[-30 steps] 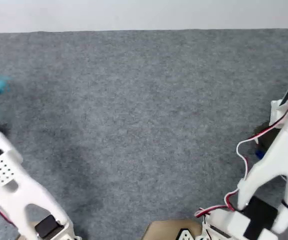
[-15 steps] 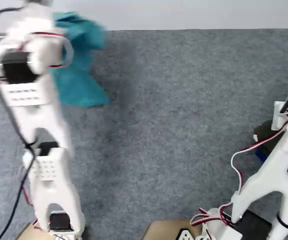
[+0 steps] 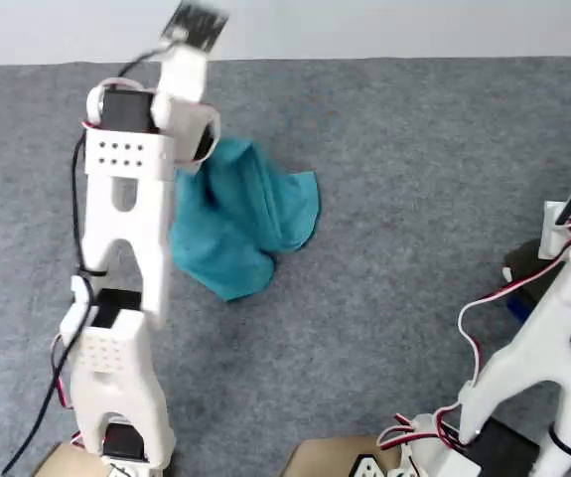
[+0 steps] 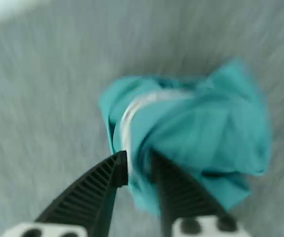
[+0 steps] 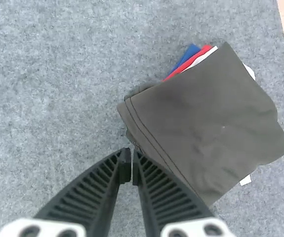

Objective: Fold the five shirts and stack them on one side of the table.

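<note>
partly hidden teal shirt (image 3: 245, 224) below opening left fingers (image 4: 90, 192); right fingers (image 5: 100, 190) closed beside stack (image 5: 206, 133).

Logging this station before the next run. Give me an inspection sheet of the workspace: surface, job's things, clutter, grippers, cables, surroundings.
Surface: grey felt mat covers the table.
Job's things: teal shirt, crumpled and unfolded; stack of folded shirts, a dark one on top, with blue, red and white edges beneath.
Clutter: nothing seen.
Grippers: left gripper opening above the teal shirt; right gripper shut and empty, tips at the stack's edge.
Cables: red and white wires loop along the right arm; black cable runs down the left arm.
Surroundings: pale wall beyond the far edge.
</note>
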Tool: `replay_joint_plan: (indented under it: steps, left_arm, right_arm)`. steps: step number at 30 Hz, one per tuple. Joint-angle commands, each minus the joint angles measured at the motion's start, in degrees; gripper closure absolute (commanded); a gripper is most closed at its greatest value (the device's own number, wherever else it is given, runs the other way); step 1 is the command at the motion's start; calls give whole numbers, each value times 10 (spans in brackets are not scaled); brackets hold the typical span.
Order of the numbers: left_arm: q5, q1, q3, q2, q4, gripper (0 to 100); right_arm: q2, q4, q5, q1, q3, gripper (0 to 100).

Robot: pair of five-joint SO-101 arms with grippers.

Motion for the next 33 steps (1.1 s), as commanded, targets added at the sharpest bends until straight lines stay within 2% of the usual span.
replay_joint_plan:
  steps: [1,6,11,17,26,33]
  left_arm:
    - [-6,-74,115,-31,-14,852]
    - [-77,-170,151,-31,-49,852]
    - [-112,-204,151,-35,-48,855]
    - [-113,-181,149,-36,-44,855]
    - [-114,-103,82,-22,-51,852]
    - [-127,-84,77,88,-79,855]
  right_arm:
    - [-19,22,5,-6,-4,990]
    - [-17,22,4,-17,-4,990]
    - [-17,22,3,-65,-3,990]
    - [-23,22,3,-130,50,990]
    - [-23,22,3,-134,70,990]
    - [-23,22,3,-133,70,990]
